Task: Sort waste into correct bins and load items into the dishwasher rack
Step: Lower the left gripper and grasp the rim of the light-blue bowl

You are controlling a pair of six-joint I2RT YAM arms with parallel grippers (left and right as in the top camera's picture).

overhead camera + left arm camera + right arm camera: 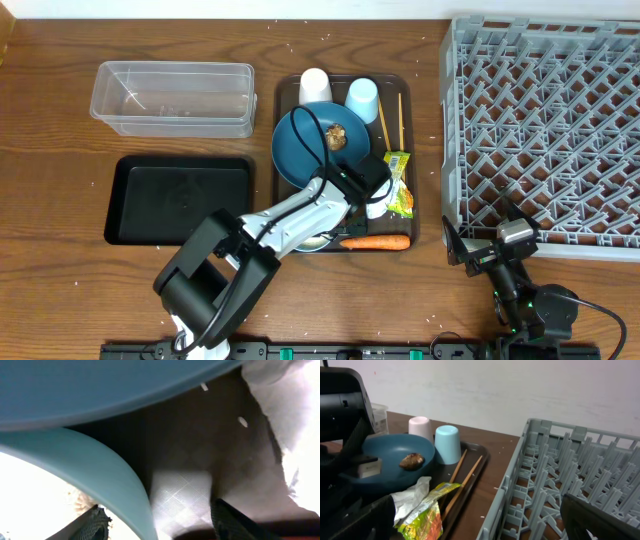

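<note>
The left arm (290, 215) reaches across to the brown serving tray (290, 90). Its gripper (157, 507) is low over the pale blue bowl (100, 470). The jaws are apart and straddle the bowl's rim, one finger (95, 525) inside and the other outside. Bare tray shows between the outer finger and the bowl wall, so nothing is held. The edge of the dark blue plate (305, 150) hangs just above the bowl in the left wrist view. A few rice grains (242, 421) lie on the tray beside a crumpled white tissue (290, 420).

The plate carries a small brown food lump (337, 135). Behind the plate stand a white cup (315, 85) and a light blue cup (362, 98), both upside down and side by side. Two wooden chopsticks (390, 120) lie along the tray's right side. The green-yellow snack wrapper (399, 185) is nearer the front, touching the tissue. An orange carrot (375, 241) lies across the tray's near edge.

To the left on the table (60, 150) sit a clear plastic tub (170, 95) and, in front of it, a shallow black tray (180, 200). The big grey rack (545, 130) fills the right side.

The right gripper (475, 502) is by the rack's near left corner, its jaws spread wide and gripping nothing
</note>
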